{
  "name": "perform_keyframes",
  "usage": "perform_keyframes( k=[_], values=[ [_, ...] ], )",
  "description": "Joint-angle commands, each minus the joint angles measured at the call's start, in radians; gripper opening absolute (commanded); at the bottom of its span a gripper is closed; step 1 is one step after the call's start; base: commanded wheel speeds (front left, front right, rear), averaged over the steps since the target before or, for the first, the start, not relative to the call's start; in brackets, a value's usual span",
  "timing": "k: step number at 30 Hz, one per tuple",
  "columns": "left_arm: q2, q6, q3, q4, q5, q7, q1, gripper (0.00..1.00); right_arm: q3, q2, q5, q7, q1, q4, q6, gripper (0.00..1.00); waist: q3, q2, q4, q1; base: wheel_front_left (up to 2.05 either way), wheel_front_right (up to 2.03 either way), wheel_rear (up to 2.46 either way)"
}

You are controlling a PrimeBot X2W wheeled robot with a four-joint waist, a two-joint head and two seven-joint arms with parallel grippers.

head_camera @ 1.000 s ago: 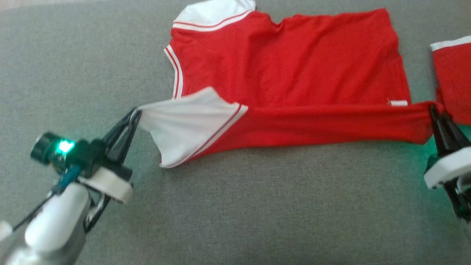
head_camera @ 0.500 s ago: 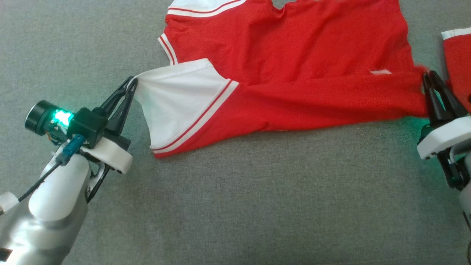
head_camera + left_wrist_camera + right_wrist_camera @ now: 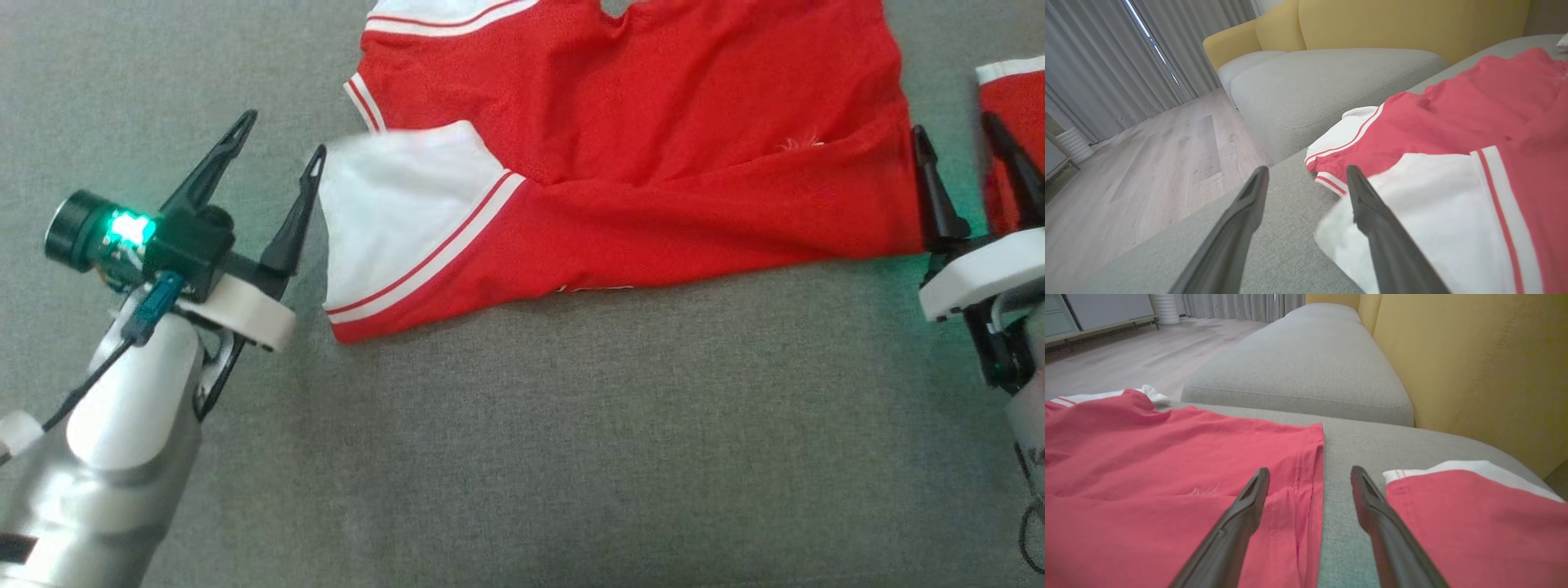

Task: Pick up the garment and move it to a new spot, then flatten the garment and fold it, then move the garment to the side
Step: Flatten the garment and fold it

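Observation:
The garment point(image 3: 653, 147) is a red shirt with white, red-striped sleeves, lying on the grey cushion with its near long edge folded over the body. A white sleeve point(image 3: 392, 212) lies at its left end. My left gripper point(image 3: 282, 135) stands open just left of that sleeve, its right finger point(image 3: 1372, 212) at the sleeve's edge, nothing between the fingers. At the shirt's red hem point(image 3: 1306, 490), my right gripper point(image 3: 955, 131) is open too, with the hem lying under its left finger point(image 3: 1241, 514).
A second red piece with a white band point(image 3: 1012, 122) lies right of the right gripper, also seen as red cloth point(image 3: 1474, 522). The grey cushion point(image 3: 571, 441) stretches toward me. A yellow sofa back point(image 3: 1474, 367), another grey cushion point(image 3: 1331, 81) and wooden floor point(image 3: 1147, 163) lie beyond.
Both grippers have opened and let go of the garment, the left from the white sleeve, the right from the red hem. The folded edge now rests on the shirt. The camera shifted slightly.

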Motion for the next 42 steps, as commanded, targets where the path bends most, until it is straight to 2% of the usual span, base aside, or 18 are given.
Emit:
perform_keyframes(
  k=[1, 7, 13, 20, 27, 28, 29, 38, 42],
  values=[
    [0.029, 0.005, 0.055, -0.022, -0.008, -0.006, -0.001, 1.0, -0.004, -0.01, -0.011, -0.014, 0.028, -0.036, -0.001, 1.0, -0.011, 0.0, -0.003, -0.0001, 0.0, 0.0, 0.0],
    [-0.048, 0.011, 0.131, -0.076, -0.108, -0.006, 0.204, 1.0, -0.104, 0.024, -0.041, -0.014, 0.138, -0.125, -0.001, 1.0, -0.065, 0.0, -0.017, -0.0001, 0.0, 0.0, 0.0],
    [-0.148, -0.001, 0.148, -0.056, -0.213, -0.006, 0.389, 1.0, -0.172, 0.072, -0.075, -0.014, 0.26, -0.2, -0.001, 1.0, -0.098, 0.0, -0.026, -0.0001, 0.0, 0.0, 0.0],
    [-0.178, 0.005, 0.169, 0.01, -0.242, -0.006, 0.387, 1.0, -0.176, 0.103, -0.083, -0.014, 0.307, -0.223, -0.001, 1.0, -0.094, 0.0, -0.04, -0.0001, 0.0, 0.0, 0.0],
    [-0.186, -0.015, 0.162, 0.064, -0.242, -0.006, 0.345, 1.0, -0.165, 0.109, -0.079, -0.014, 0.294, -0.207, -0.001, 1.0, -0.084, 0.0, -0.052, -0.0001, 0.0, 0.0, 0.0],
    [-0.186, -0.018, 0.157, 0.075, -0.242, -0.006, 0.342, 0.63, -0.162, 0.11, -0.079, -0.014, 0.292, -0.202, -0.001, 1.0, -0.085, 0.0, -0.054, -0.0001, 0.0, 0.0, 0.0],
    [-0.185, -0.022, 0.151, 0.085, -0.243, -0.006, 0.338, 0.0, -0.157, 0.113, -0.078, -0.014, 0.288, -0.194, -0.001, 1.0, -0.086, 0.0, -0.055, -0.0001, 0.0, 0.0, 0.0],
    [-0.174, -0.039, 0.118, 0.103, -0.266, -0.006, 0.33, 0.0, -0.137, 0.144, -0.043, -0.005, 0.201, -0.052, -0.001, 1.0, -0.092, 0.0, -0.053, -0.0001, 0.0, 0.0, 0.0],
    [-0.163, -0.041, 0.107, 0.087, -0.267, -0.006, 0.33, 0.0, -0.116, 0.164, -0.014, 0.024, 0.128, 0.065, -0.001, 1.0, -0.087, 0.0, -0.043, -0.0001, 0.0, 0.0, 0.0]
  ],
)
